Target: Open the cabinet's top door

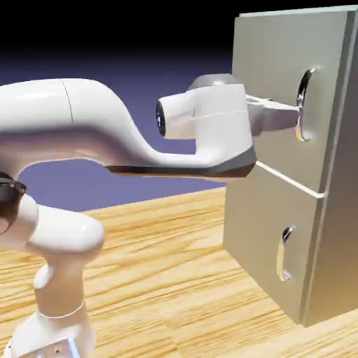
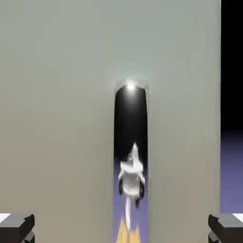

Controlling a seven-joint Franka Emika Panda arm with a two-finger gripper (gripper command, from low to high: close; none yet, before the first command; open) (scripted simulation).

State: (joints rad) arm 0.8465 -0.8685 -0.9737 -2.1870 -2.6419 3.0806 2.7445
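Broadly, the white arm (image 1: 84,133) is sweeping from the exterior view's left edge across the wooden table (image 1: 175,280) toward the right. Nothing is standing between it and the cabinet (image 1: 335,210), which is filling the frame's right side, grey and metallic, both doors shut flush, so its inside is not showing. The gripper (image 1: 297,112) is reaching the top door (image 1: 273,70) at upper right, its tips meeting the long chrome handle (image 1: 305,105). Below, the shorter door (image 1: 259,238) is carrying a small handle (image 1: 284,253). In the hand view the fingertips (image 2: 17,227) are sitting wide apart at the bottom corners, the handle (image 2: 131,156) rising between them, unclamped.
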